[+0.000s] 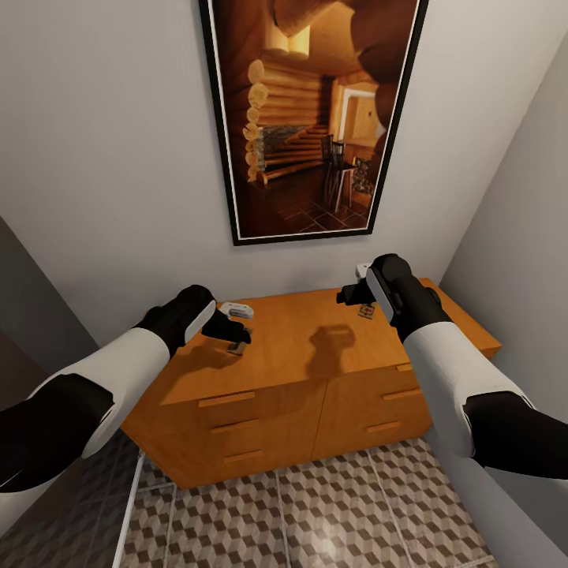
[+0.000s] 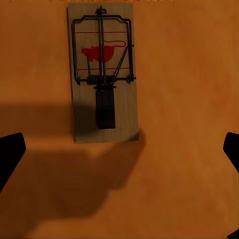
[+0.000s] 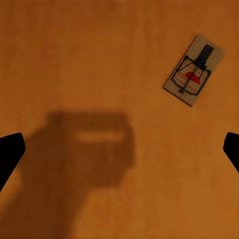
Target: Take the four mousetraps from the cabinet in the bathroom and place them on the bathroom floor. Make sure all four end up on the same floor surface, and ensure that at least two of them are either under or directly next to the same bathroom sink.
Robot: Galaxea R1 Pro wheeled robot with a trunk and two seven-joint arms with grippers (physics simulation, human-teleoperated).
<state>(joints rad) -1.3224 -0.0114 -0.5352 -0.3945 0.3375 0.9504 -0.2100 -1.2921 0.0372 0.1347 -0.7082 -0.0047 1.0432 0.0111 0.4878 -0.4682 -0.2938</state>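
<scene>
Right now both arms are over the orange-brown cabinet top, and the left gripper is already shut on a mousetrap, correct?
Not quite. Both arms do hang over the cabinet, but the left gripper is open and holds nothing. In the left wrist view its fingertips stand wide apart, and the mousetrap lies flat on the wood ahead of them, untouched.

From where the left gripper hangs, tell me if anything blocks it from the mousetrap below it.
Nothing visible does. The mousetrap lies flat on the cabinet top with bare wood around it, and the left gripper is open above it.
</scene>
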